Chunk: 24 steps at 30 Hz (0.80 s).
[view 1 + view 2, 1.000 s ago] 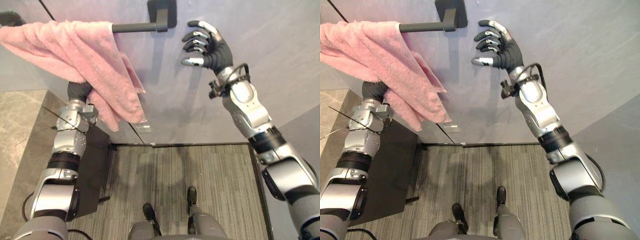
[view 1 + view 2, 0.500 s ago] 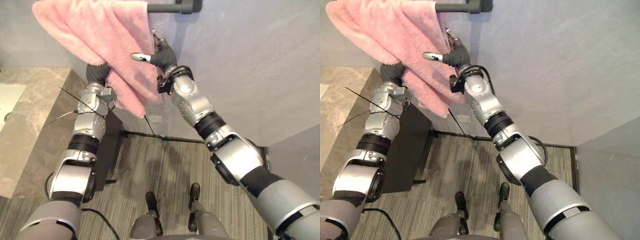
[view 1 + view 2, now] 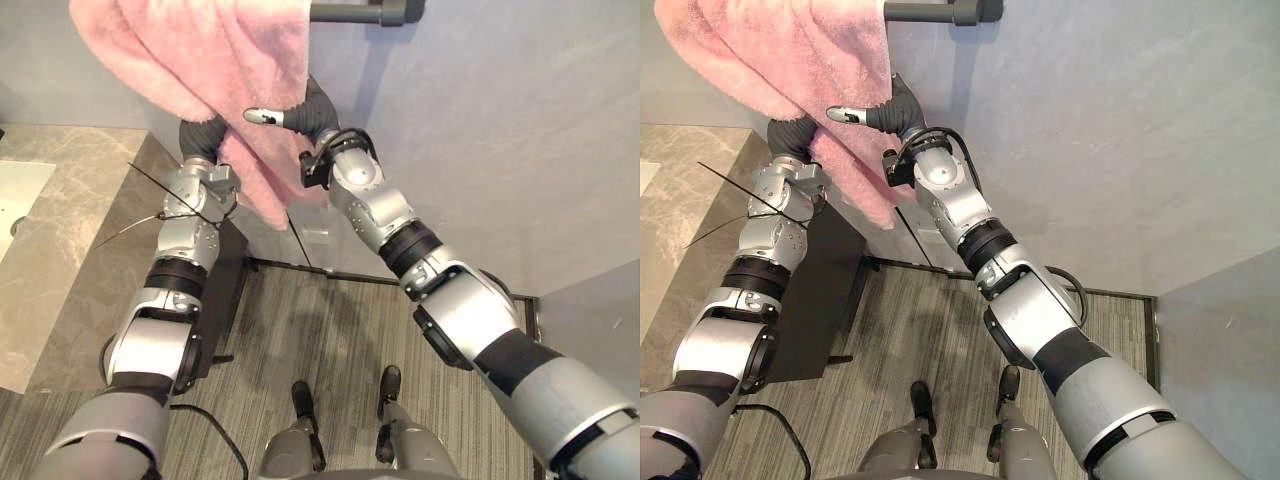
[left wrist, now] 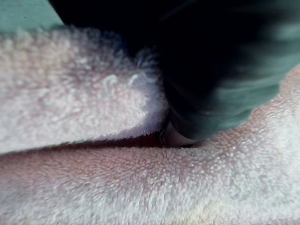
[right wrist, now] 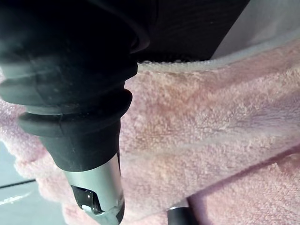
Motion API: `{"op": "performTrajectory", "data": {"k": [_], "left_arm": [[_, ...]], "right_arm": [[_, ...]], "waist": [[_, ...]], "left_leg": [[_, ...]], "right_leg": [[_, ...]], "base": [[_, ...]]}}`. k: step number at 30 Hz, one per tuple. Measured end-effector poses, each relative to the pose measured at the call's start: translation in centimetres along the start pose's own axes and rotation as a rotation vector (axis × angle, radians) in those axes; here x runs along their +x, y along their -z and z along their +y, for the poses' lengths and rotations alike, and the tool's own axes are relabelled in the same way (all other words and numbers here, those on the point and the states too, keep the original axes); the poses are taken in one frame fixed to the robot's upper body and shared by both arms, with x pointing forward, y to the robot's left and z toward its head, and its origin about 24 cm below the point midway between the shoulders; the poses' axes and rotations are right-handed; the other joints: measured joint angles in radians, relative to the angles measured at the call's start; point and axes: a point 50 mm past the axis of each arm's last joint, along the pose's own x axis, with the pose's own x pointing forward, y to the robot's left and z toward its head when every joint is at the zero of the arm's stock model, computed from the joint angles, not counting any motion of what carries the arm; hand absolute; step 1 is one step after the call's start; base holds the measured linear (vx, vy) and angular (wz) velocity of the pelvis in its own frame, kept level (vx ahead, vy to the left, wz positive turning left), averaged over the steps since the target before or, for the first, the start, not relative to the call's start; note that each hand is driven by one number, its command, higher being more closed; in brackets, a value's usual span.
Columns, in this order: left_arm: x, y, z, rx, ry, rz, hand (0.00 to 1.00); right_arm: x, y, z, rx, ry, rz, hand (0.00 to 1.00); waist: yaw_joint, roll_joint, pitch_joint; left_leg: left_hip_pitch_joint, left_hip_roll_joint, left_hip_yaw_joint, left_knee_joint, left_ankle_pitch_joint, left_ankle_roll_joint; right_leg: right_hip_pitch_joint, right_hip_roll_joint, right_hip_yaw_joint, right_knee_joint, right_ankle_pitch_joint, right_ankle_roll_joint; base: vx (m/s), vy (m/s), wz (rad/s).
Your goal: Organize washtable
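two hands are up at the cloth, and the cloth is the whole matter. nearest us the left hand (image 3: 205, 133) goes up under the lower folds of the pink towel (image 3: 200, 50); it is buried in the pile, so we cannot tell whether it grips or only props the cloth. the right hand (image 3: 305, 108) comes across from the other side and meets the towel's right edge just under the bar, lying against the cloth. the rest of it sits behind the fold, and we cannot tell its hold either.

the towel hangs over the dark bar (image 3: 350, 13), bunched toward the left, its loose end falling down between the two wrists. the bar runs left to right across the wall; the towel's fall is straight down from it. so the cloth lies above the left hand and to the left of the right hand, and the right hand is the one nearer the bar. we judge that any straightening must go along the bar's length, not down.

beyond, the plain grey wall (image 3: 520, 120). far below on the left, the marble counter (image 3: 60, 230) with a white basin (image 3: 15, 195) at its edge, and the grey ribbed floor (image 3: 330, 330).
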Motion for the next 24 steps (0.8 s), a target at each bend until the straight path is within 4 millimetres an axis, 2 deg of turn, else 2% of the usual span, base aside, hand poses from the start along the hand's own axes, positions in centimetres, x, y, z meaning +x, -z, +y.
{"op": "performTrajectory", "data": {"k": [3, 6, 8, 10, 14, 21, 24], "left_arm": [[0.0, 0.1, 0.0, -0.002, -0.002, 0.006, 1.0], [0.0, 0.2, -0.1, -0.007, -0.002, 0.007, 1.0], [0.0, 0.2, 0.0, -0.009, -0.006, 0.005, 1.0], [-0.1, 0.2, 0.1, -0.01, -0.01, 0.004, 1.0], [-0.4, 0.3, 0.8, -0.013, -0.026, 0.005, 1.0], [-0.9, 0.1, 2.6, -0.033, -0.086, -0.007, 1.0], [-1.0, 0.3, 2.8, -0.031, -0.086, 0.001, 1.0]], "right_arm": [[0.0, -0.2, -0.4, -0.012, 0.014, -0.005, 1.0], [0.1, -0.8, -2.0, -0.005, 0.079, -0.023, 1.0], [0.2, -2.1, -4.1, -0.026, 0.143, -0.057, 1.0], [0.1, -2.8, -5.1, -0.047, 0.165, -0.078, 1.0], [0.1, -3.0, -5.2, -0.062, 0.149, -0.083, 1.0], [0.0, -3.7, -5.8, -0.052, 0.161, -0.112, 1.0], [-0.1, -3.7, -5.8, -0.05, 0.157, -0.115, 1.0]], "waist": [[0.001, 0.0, 0.0], [-0.001, 0.0, 0.0], [0.001, -0.001, 0.0], [0.0, -0.001, 0.001], [-0.019, -0.003, 0.002], [-0.02, -0.025, 0.015], [-0.021, -0.028, 0.017]], "left_leg": [[0.002, 0.001, -0.001, 0.0, 0.0, 0.0], [0.002, 0.001, -0.002, 0.0, 0.0, 0.0], [0.002, 0.001, -0.001, -0.001, 0.0, 0.0], [0.003, 0.001, -0.001, -0.001, 0.0, 0.0], [0.007, 0.001, 0.004, 0.0, 0.0, 0.0], [0.018, 0.005, 0.024, -0.001, 0.0, -0.001], [0.022, 0.005, 0.03, -0.003, 0.0, -0.001]], "right_leg": [[0.003, 0.0, -0.001, 0.0, 0.0, 0.0], [0.004, 0.0, -0.002, 0.0, 0.0, 0.0], [0.004, 0.0, -0.001, 0.0, 0.0, 0.0], [0.004, 0.001, -0.001, 0.0, 0.0, 0.0], [0.006, 0.001, 0.003, 0.0, 0.0, 0.0], [0.006, 0.007, 0.025, 0.0, 0.003, -0.001], [0.006, 0.008, 0.032, 0.0, 0.003, -0.001]], "base": [[0.0, 0.061, 0.02], [0.0, 0.058, 0.01], [0.0, 0.059, 0.01], [0.01, 0.054, -0.01], [0.01, 0.047, -0.03], [0.0, 0.011, -0.08], [-0.01, 0.064, -0.07]]}}
